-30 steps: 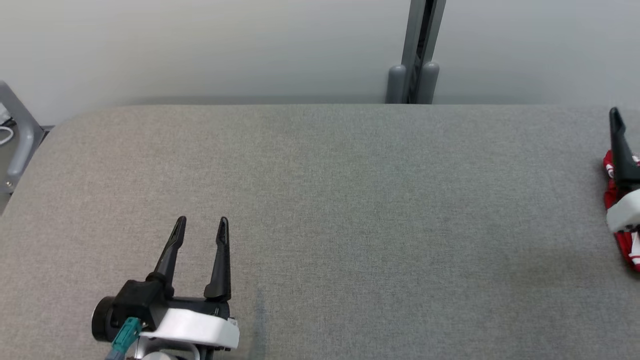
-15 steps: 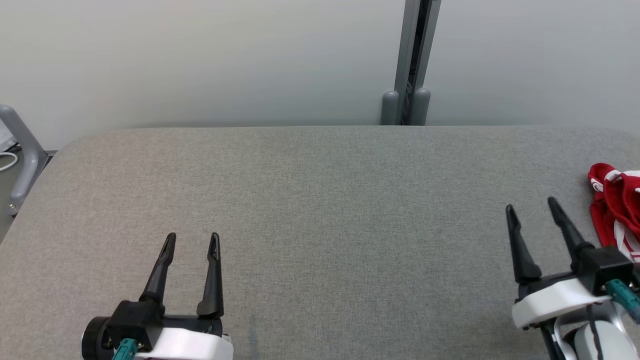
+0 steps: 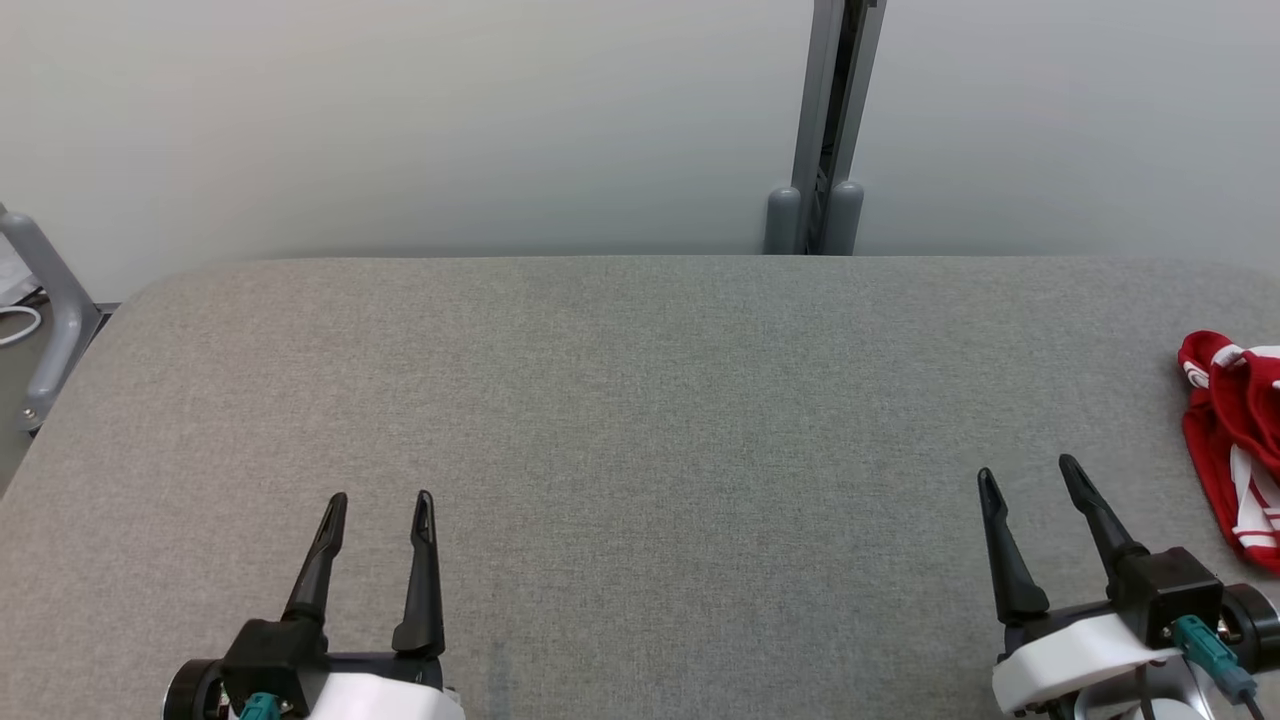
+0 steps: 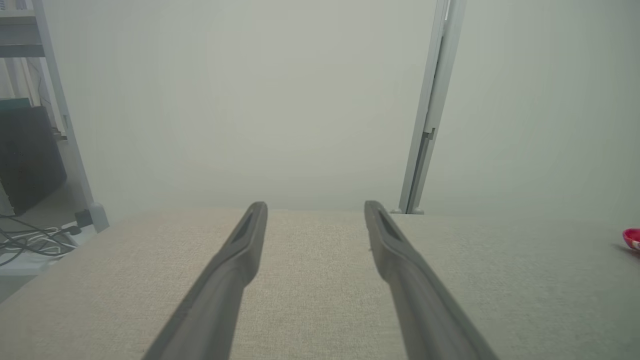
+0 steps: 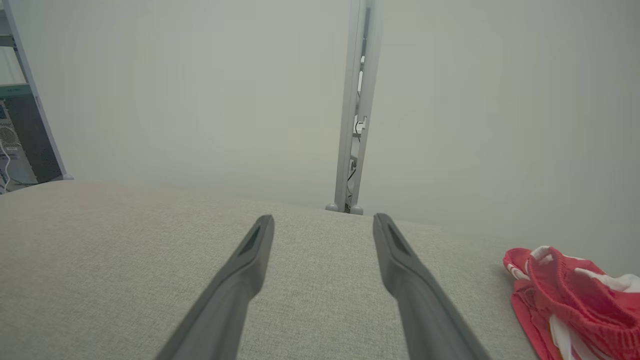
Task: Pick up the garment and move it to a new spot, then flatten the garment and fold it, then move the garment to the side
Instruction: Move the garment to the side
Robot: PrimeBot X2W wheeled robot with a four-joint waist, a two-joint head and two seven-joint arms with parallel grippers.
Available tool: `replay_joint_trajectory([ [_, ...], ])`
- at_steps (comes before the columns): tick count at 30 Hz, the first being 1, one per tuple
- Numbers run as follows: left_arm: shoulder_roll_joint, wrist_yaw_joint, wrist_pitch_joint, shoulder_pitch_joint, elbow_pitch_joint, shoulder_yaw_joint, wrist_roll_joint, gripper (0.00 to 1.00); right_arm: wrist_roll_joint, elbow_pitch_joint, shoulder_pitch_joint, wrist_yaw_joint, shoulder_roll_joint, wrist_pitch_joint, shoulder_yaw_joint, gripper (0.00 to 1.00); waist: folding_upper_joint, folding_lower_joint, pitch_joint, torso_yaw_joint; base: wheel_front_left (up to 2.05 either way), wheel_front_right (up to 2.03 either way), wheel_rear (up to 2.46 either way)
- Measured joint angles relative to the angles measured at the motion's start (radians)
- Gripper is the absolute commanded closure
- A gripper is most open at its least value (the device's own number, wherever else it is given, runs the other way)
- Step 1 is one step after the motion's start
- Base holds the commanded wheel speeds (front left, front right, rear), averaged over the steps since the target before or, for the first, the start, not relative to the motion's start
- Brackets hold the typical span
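A red garment with white stripes (image 3: 1233, 440) lies bunched at the far right edge of the grey padded table (image 3: 640, 400); the right wrist view has the garment (image 5: 570, 305) at its lower right, and the left wrist view catches a sliver of it (image 4: 631, 237) at the right edge. My right gripper (image 3: 1030, 482) stands open over the table's front right, a short way left of the garment and apart from it. At the front left my left gripper (image 3: 381, 505) is open too. Both hold nothing.
A pale wall runs behind the table, with a grey upright post (image 3: 825, 130) at the back, right of centre. A grey metal frame (image 3: 45, 300) stands off the table's left end, with cables and shelving (image 4: 30, 150) beyond it.
The camera has tilted, shifting the picture down. My right gripper has drawn back from over the garment to the front right of the table, leaving the garment lying free. My left gripper has kept its place.
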Motion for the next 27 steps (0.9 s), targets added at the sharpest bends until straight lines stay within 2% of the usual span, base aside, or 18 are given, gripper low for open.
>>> replay_joint_trajectory([
  [27, 0.000, -0.030, 0.000, 0.000, 0.050, -0.002, -0.052, 0.00, -0.014, -0.019, 0.007, 0.000, 0.016, -0.001, 0.023, 0.00, 0.0000, 0.0000, 0.006, -0.001, 0.00, 0.00, 0.00],
])
